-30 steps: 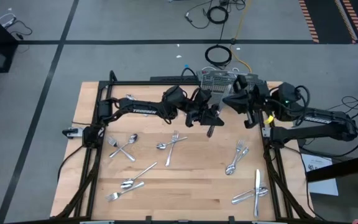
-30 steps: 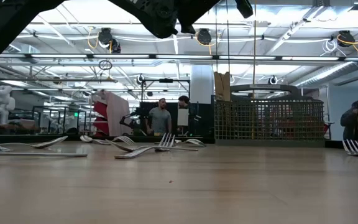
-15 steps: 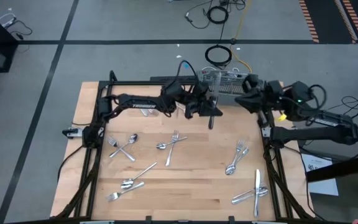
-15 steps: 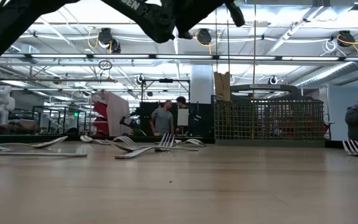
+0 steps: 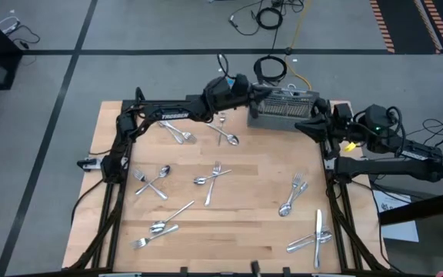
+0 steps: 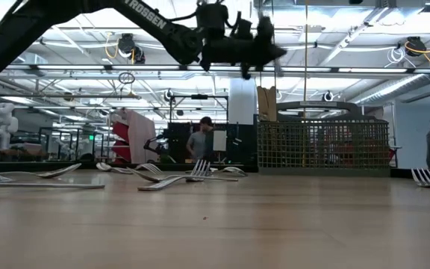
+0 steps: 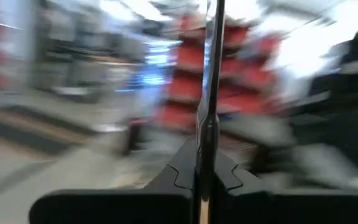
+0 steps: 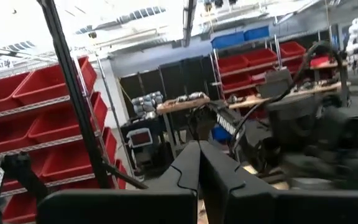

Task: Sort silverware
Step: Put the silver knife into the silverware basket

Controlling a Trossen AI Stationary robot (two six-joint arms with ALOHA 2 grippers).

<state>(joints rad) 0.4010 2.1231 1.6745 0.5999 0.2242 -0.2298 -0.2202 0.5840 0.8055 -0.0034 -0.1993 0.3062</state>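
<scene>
Silverware lies scattered on the wooden table (image 5: pixel 244 208): a crossed pair (image 5: pixel 152 181), a fork and spoon (image 5: pixel 212 175), pieces near the far edge (image 5: pixel 225 137) and a knife (image 5: pixel 318 229). The grey mesh caddy (image 5: pixel 283 109) stands at the far edge, and the low view shows it too (image 6: pixel 323 146). My left gripper (image 6: pixel 263 51) hangs high beside the caddy's left end, shut on one slim silver piece (image 7: pixel 211 93). Drawn back at the table's right side, my right gripper (image 8: pixel 199 155) is shut with nothing in it. My left gripper pinches the slim silver piece (image 7: pixel 207 134) between its two fingertips. The fingers lie about level, pointing toward the table's right, and cross the piece. It reaches up and down from the grip, lifted clear of the table. Which end the fingers have, I cannot tell.
Several forks, spoons and knives cover the table's left, middle and right parts, with bare wood between them. Cables lie on the floor beyond the far edge. People stand in the room behind the table in the low view.
My left gripper has swung from in front of the caddy toward the table's far edge and rolled its wrist, carrying the silver piece along. Two pieces by the far edge now show where the arm hid them. My right arm has drawn back toward the right edge.
</scene>
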